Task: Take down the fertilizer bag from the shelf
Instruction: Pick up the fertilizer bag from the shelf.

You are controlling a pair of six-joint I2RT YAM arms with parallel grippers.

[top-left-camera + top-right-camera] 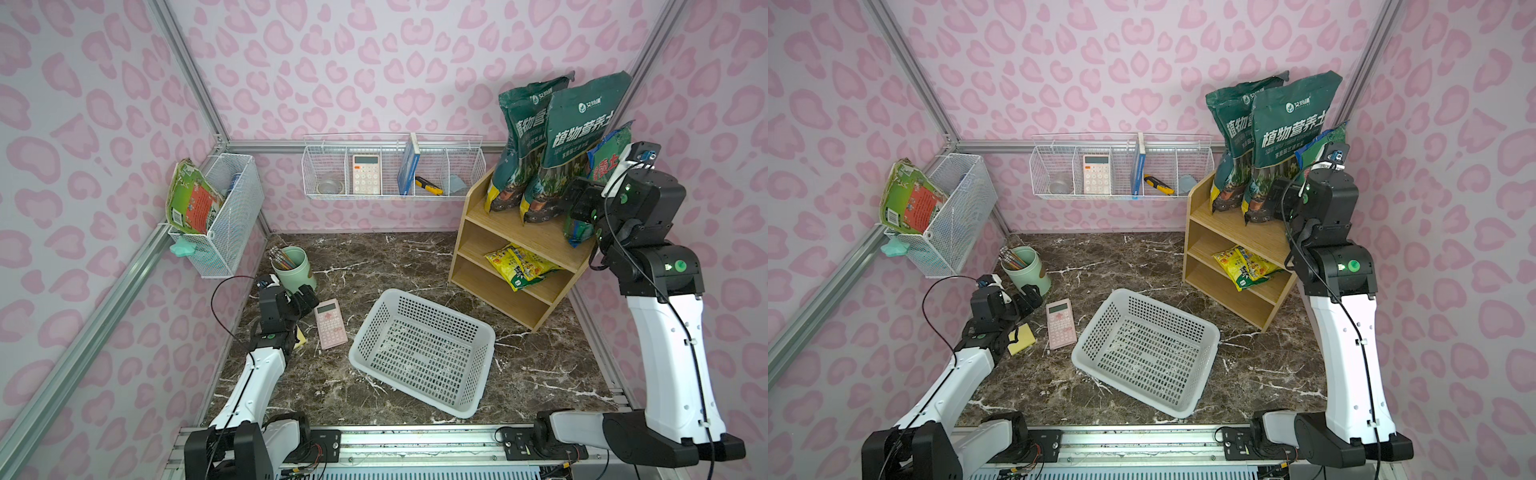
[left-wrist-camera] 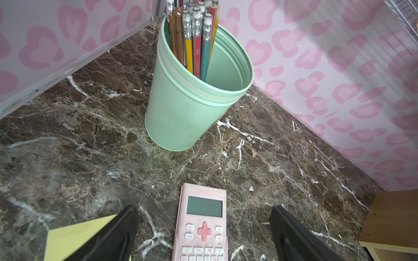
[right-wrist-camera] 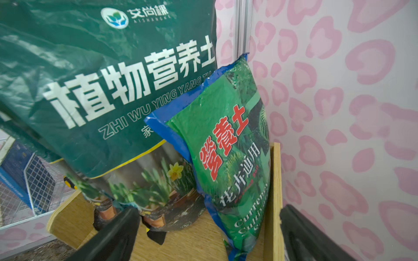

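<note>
Since small blue-edged fertilizer bag point(image 3: 228, 144) stood on shelf point(image 1: 494, 216) top tier, propped against big dark-green bag point(image 3: 101, 90), I had right end effector point(image 3: 209, 217) facing it, jaws wide, empty; left end effector point(image 2: 204, 213) wide too, low over worktop point(image 2: 90, 146), out of way.

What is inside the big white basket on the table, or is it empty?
Empty. In both top views the white basket shows only its bare bottom full of little holes, with nothing lying in it.
</note>
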